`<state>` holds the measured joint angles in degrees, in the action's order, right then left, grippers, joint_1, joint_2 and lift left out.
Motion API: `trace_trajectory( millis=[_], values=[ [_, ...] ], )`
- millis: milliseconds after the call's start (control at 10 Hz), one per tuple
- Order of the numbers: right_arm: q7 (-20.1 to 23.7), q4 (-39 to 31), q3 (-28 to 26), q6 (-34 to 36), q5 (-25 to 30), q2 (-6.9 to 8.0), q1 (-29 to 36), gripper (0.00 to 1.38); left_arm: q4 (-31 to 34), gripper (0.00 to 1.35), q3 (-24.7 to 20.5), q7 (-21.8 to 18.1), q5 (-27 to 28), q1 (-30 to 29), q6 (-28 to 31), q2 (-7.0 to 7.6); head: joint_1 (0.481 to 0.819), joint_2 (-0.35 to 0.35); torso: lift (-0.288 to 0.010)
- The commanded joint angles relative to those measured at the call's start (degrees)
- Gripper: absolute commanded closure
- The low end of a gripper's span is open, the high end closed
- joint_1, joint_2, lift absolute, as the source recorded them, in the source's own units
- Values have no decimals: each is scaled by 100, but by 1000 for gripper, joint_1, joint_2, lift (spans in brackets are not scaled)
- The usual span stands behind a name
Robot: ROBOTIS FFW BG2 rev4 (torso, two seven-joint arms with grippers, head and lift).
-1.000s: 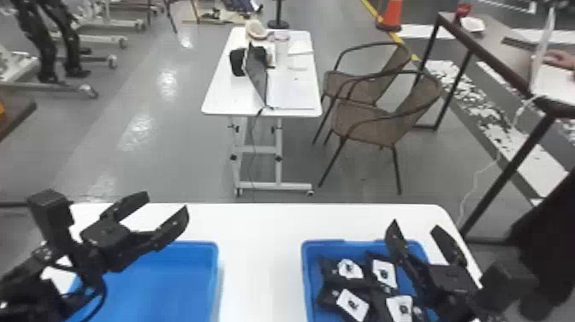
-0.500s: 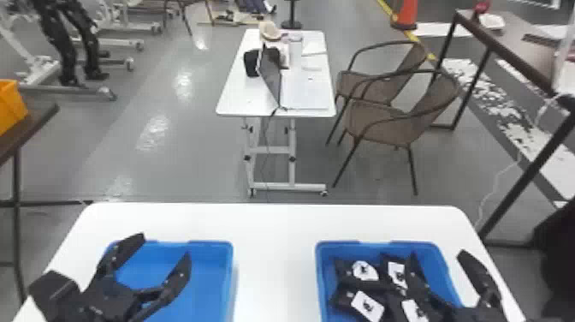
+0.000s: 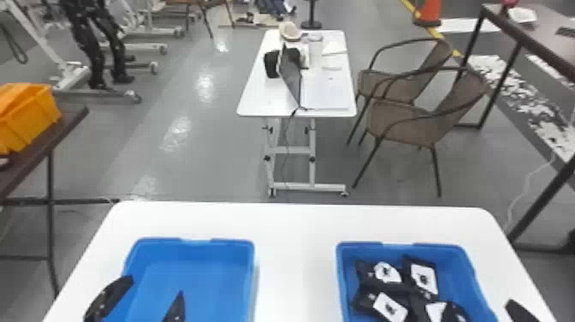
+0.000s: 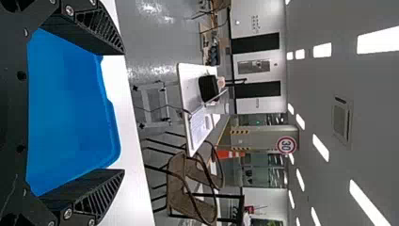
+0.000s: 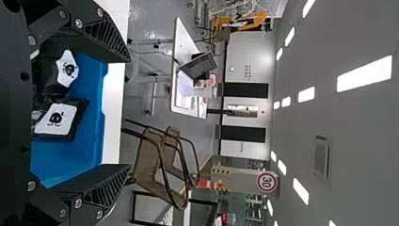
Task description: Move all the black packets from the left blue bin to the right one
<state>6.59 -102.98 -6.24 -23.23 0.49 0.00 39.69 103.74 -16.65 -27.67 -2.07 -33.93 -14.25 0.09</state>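
Blue plastic first: two open bins on a white table [image 3: 295, 222], well apart. Black packets [image 3: 388, 305], at least four of them with white labels, lie heaped in the right blue bin [image 3: 380, 245], some overlapping. Small dark figures are printed on the labels. The left blue bin [image 3: 248, 246] shows a stretch of plain blue floor.

Left gripper [image 3: 155, 287]: at the near part of the left bin, one finger across its outer side, the other over the inside. Pincer spread wide, nothing pinched; in its wrist view the bin fills the gap between the fingers.

Right gripper [image 3: 520, 311]: one finger seen from the head, off the outer side of the right bin. Its wrist view has the pincer spread wide too, bin and packets behind the gap, nothing gripped.

Beyond: a smaller white table [image 3: 256, 102] on a wheeled frame, with an open laptop [image 3: 291, 75]; two brown armchairs [image 3: 406, 120] beside it; an orange crate [image 3: 32, 115] on a dark table [image 3: 70, 122] to the left; a traffic cone [image 3: 428, 13] farther back.
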Motion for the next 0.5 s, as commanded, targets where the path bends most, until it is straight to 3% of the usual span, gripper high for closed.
trace_trajectory(
  millis=[0,400],
  values=[
    [9,6,0,-41,56,5,39,237,6,136,39,-2,4,9,1,-24,695,46,0],
    [9,24,0,-15,12,5,74,240,6,136,197,-2,-4,106,160,-24,695,28,0]
  ],
)
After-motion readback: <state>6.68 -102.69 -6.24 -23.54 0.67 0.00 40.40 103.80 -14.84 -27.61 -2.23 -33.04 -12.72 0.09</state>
